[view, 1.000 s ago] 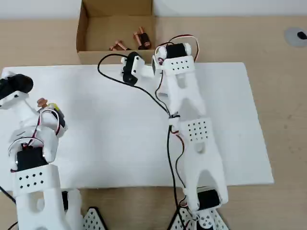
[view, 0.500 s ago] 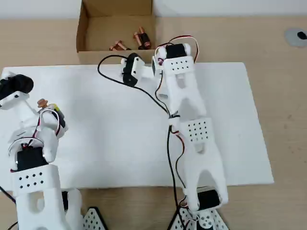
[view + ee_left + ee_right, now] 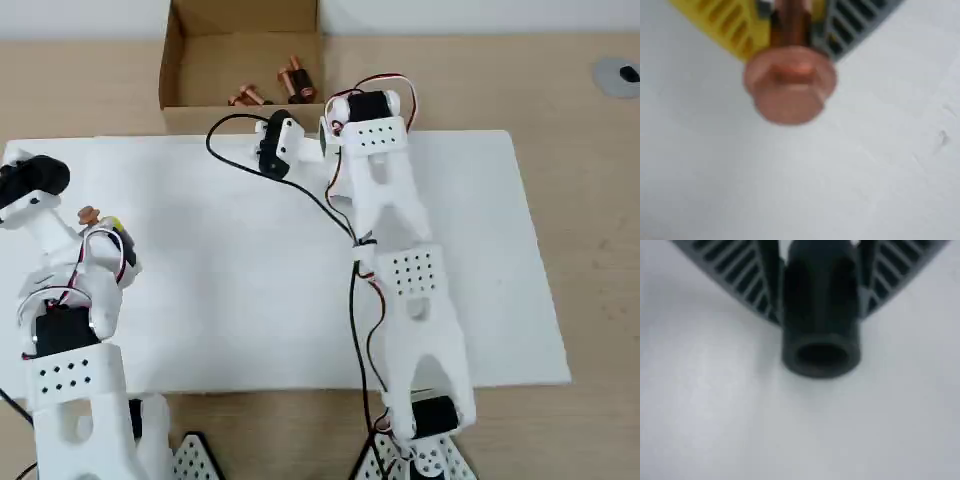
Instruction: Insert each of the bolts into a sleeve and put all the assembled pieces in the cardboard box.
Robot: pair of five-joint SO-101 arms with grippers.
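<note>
At the lower left of the high view, the left end effector [image 3: 98, 221] clamps a copper bolt [image 3: 790, 87] above the white sheet [image 3: 220, 280]. Farther up, near centre, the right end effector [image 3: 271, 150] grips a black sleeve [image 3: 821, 337]. At the top, the cardboard box [image 3: 172, 65] holds assembled pieces [image 3: 296, 78].

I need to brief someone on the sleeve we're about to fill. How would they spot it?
Start at the white mat, at its far edge beside the cardboard box; the right gripper is shut on the sleeve there. It is black with an empty bore, unlike the copper bolt in the left gripper and the copper pieces in the box.
</note>
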